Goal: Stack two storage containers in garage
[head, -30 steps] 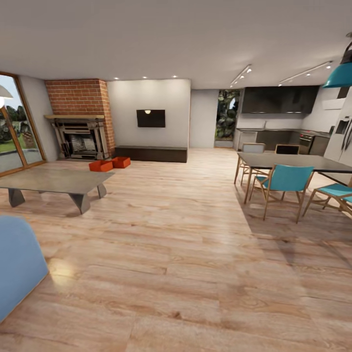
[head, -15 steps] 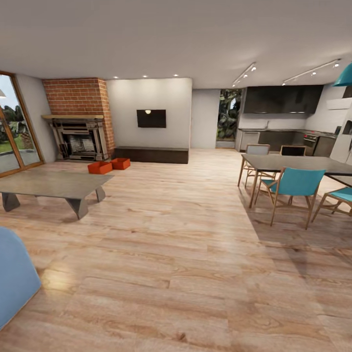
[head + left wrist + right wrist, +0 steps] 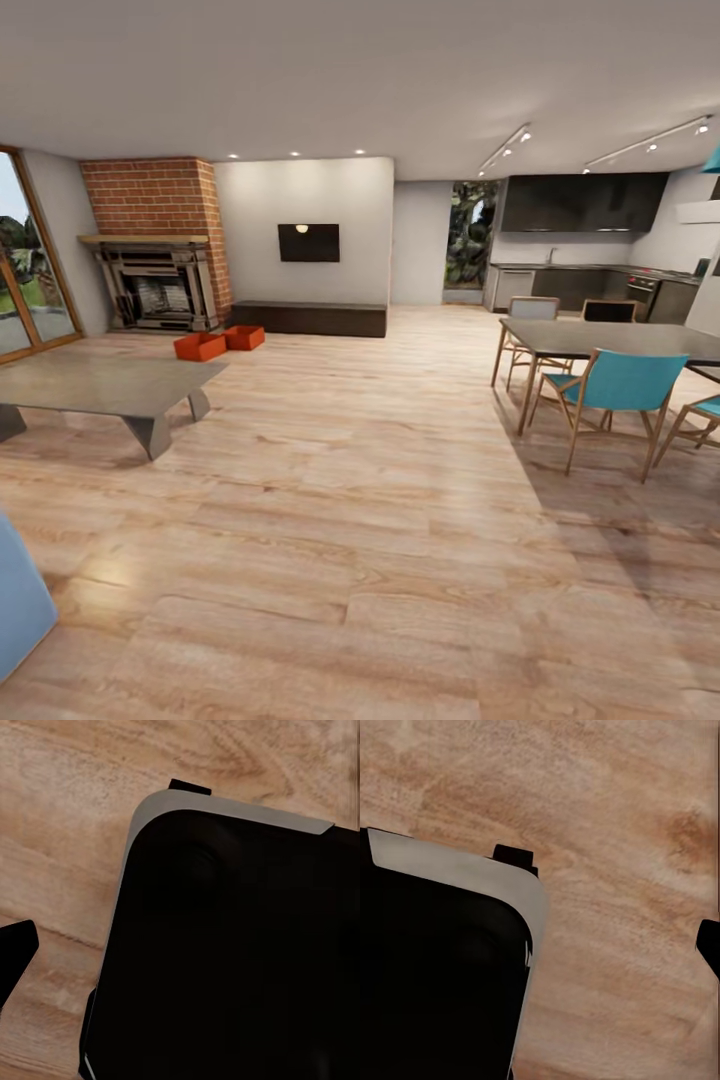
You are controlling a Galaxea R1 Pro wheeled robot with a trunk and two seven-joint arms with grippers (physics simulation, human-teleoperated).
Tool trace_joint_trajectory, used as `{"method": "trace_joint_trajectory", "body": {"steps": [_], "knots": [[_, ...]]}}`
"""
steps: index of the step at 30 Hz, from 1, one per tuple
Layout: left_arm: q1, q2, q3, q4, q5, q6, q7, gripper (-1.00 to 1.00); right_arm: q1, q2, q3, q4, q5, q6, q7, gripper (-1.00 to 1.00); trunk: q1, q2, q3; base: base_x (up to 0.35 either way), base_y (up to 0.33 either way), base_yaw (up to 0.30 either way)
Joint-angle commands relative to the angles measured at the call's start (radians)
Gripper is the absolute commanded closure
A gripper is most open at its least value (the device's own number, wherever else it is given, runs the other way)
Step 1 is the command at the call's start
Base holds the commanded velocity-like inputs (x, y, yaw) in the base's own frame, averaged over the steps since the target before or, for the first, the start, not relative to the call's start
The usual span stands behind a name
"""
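The two bins sit on the wood floor (image 3: 380, 520) of the living room, far off at about 10 o'clock in the head view, just in front of the brick fireplace (image 3: 155, 250). The left bin (image 3: 200, 346) and the right bin (image 3: 244, 337) stand side by side, corners nearly touching or touching; which, I cannot tell at this range. Both are upright and lidless.

At 9 o'clock from them stands the hearth opening, and at 3 o'clock a long dark bench (image 3: 310, 317) runs along the white wall under a dark TV (image 3: 308, 242). Nearer the camera, at 7 o'clock from the bins, is a low grey table (image 3: 100, 385) on angled legs. A glass door (image 3: 25, 270) with a wood frame fills the far 9 o'clock edge. A blue sofa corner (image 3: 18, 605) shows at 8 o'clock, close to the camera.

At 3 o'clock stands a dark dining table (image 3: 610, 340) with teal chairs (image 3: 615, 390), and behind it a dark kitchen (image 3: 585, 240).

The wrist views look down on wood planks and the robot's black base (image 3: 232, 952). A dark tip (image 3: 13, 952) shows at the edge of the left wrist view and another (image 3: 709, 945) in the right; whether either gripper is spread or pressed together, I cannot tell.
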Motion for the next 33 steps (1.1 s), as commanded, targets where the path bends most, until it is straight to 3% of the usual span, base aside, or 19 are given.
{"method": "trace_joint_trajectory", "body": {"steps": [1,8,19,33], "knots": [[0.0,0.0,0.004,-0.001,0.001,-0.002,0.001,-1.0,-0.001,0.0,0.008,0.003,-0.01,-0.006,0.003,-1.0,0.001,0.0,-0.001,0.333,0.0,0.0],[0.0,-0.001,0.004,-0.002,0.001,-0.006,0.001,-1.0,-0.001,0.0,0.007,0.003,-0.012,-0.006,0.003,-1.0,0.001,0.0,-0.001,0.333,0.0,-0.023],[0.0,-0.001,0.003,-0.002,0.0,-0.006,0.001,-1.0,-0.001,0.002,0.008,0.003,-0.011,-0.006,0.003,-1.0,0.001,0.0,-0.001,0.333,0.0,-0.228],[0.0,0.0,0.003,-0.002,-0.002,-0.006,0.001,-1.0,-0.001,0.002,0.008,0.003,-0.013,-0.005,0.0,-1.0,0.001,0.0,-0.001,0.333,0.0,-0.007]]}}
